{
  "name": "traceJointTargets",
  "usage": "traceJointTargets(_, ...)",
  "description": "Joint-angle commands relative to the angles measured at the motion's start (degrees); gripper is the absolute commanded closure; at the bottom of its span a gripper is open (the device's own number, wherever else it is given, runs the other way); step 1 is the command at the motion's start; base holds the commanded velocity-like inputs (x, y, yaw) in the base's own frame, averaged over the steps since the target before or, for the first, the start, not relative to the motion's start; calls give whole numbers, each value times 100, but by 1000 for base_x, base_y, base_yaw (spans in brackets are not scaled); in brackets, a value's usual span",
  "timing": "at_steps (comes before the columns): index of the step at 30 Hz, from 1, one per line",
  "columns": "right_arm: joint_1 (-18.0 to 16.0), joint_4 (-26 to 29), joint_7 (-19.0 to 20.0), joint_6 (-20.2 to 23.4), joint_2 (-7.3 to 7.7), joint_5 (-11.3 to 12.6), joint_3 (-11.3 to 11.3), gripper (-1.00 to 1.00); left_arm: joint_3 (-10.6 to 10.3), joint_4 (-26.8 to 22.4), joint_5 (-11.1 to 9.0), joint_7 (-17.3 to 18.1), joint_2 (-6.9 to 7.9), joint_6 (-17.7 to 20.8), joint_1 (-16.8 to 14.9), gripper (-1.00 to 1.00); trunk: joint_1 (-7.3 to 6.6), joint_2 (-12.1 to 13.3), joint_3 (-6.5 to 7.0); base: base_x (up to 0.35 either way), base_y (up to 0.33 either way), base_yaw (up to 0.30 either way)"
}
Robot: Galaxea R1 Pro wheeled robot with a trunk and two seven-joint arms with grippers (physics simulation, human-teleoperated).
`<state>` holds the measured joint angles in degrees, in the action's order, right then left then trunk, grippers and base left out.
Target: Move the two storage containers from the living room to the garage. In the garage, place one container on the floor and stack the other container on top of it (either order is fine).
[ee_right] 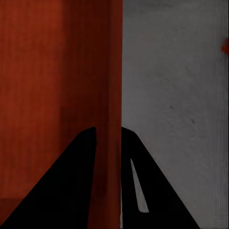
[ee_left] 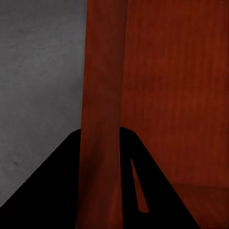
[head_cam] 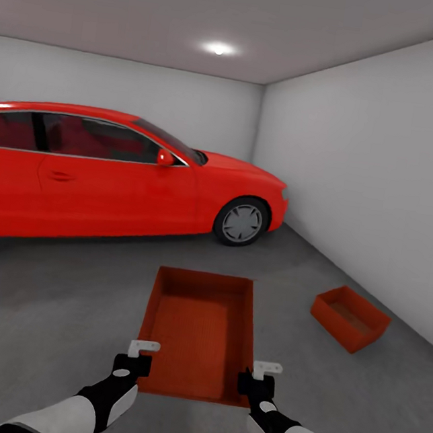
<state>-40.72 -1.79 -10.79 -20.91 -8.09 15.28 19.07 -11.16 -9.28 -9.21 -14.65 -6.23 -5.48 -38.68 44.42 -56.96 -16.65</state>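
held container (head_cam: 199,333) empty, second container (head_cam: 349,318) on floor (head_cam: 63,306)

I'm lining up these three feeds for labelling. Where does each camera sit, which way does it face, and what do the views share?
Head view: on the robot's head, facing forward and down into the garage; both forearms, left gripper and right gripper show, holding the near container.
Left wrist view: on the left arm, along its fingers, clamping a container wall.
Right wrist view: likewise, fingers.
Shared: that container and the grey floor.
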Motion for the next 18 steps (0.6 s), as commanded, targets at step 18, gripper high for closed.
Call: traceJointTargets(18,-6,-6,-11,-27,18,-7,-149,100,263,-4,-213,-55,52,-6,-8,100,4,-5,-7,322,0,-287)
